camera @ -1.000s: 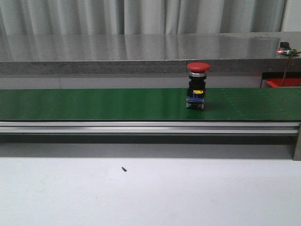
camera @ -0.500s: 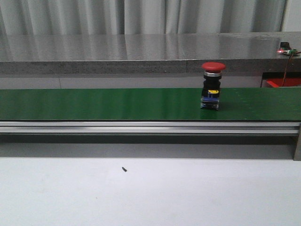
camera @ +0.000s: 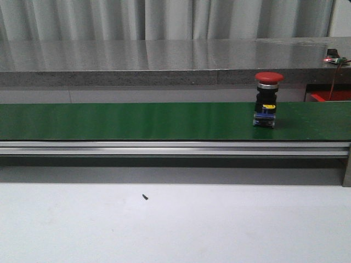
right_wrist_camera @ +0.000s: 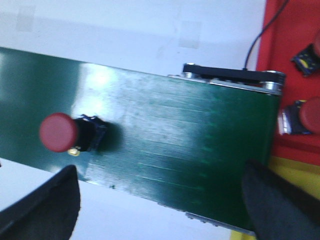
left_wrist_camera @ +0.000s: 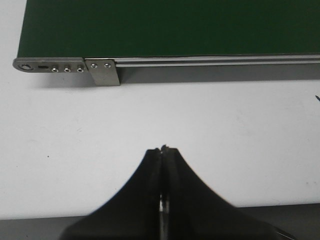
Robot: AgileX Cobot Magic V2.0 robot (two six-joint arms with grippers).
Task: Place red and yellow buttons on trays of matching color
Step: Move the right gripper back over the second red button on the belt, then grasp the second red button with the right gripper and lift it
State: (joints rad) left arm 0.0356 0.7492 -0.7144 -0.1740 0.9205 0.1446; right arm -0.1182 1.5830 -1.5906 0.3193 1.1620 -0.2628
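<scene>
- Red button [camera: 269, 99] stands upright on green conveyor belt [camera: 137, 121], toward the belt's right end in front view; red mushroom cap on top, black body, blue base w/ a small yellow mark.
- Front view shows no arm or gripper; only belt, its aluminium rail [camera: 164, 148], a grey counter [camera: 164, 57] behind, white table [camera: 219, 224] in front w/ a tiny dark speck [camera: 145, 196].
- Front view also catches a sliver of red tray [camera: 330, 96] at far right, behind the belt.
- Right wrist view sees the button from above: round red cap [right_wrist_camera: 59, 132] on the belt, well apart from the belt's end roller [right_wrist_camera: 232, 76].
- Right gripper [right_wrist_camera: 160, 200]: fingers [right_wrist_camera: 47, 207] spread wide at both lower corners, nothing between them but belt.
- Only the right wrist view shows what lies past the belt end: red tray [right_wrist_camera: 295, 35] already holding two red buttons, one [right_wrist_camera: 300, 117] just beside the belt end, another [right_wrist_camera: 307, 57] near the edge of view, partly cut off; a yellow surface [right_wrist_camera: 295, 172], probably the yellow tray, next to the red one.
- Left wrist view shows the belt's other end w/ a metal bracket [left_wrist_camera: 102, 72] and bare white table; no button in it.
- Left gripper [left_wrist_camera: 163, 150]: fingers pressed together, tips touching, holding nothing.
</scene>
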